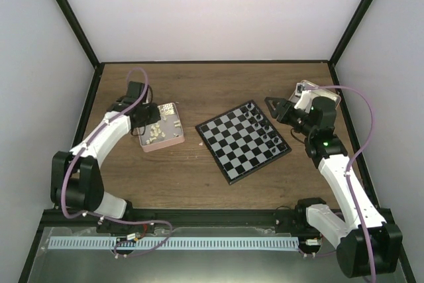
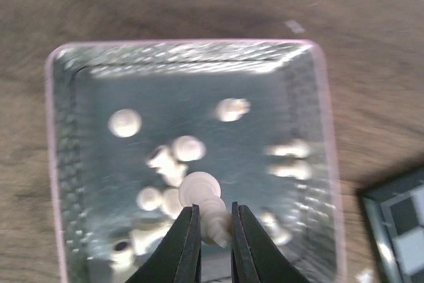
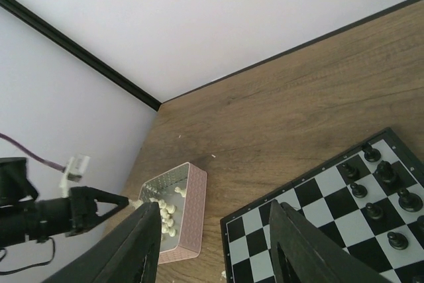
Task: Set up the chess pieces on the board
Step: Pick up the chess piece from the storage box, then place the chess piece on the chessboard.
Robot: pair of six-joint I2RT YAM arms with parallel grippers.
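Over at the left of the top view, the left hand point(image 1: 142, 121) is above the pink-sided metal tin point(image 1: 167, 146). Its wrist camera shows it plainly: the two black fingers point(image 2: 185, 243) come up from the bottom edge, clenched on a cream-white chess piece point(image 2: 207, 198). The piece's round head pokes out just above the tips and its body is pinched between them. It is clear of the tin floor. More loose cream-white chess pieces point(image 2: 188, 148) lie scattered below it on the shiny bottom, some on their sides.

Right of the tin, near but not touching, the small black and light-grey chequered chessboard point(image 1: 243, 142) sits turned like a diamond in the middle of the brown wooden surface point(image 1: 199, 87). Black chess pieces point(image 1: 262, 124) stand in rows along its upper-right edge. The rest of the squares I can see are bare.

The right hand point(image 1: 272, 105) hovers just off the board's upper-right corner. From its own camera the fingers point(image 3: 140, 246) are spread wide apart with nothing between them, and between them show the board's near corner, the tin, and beyond it the left hand at the frame's left.
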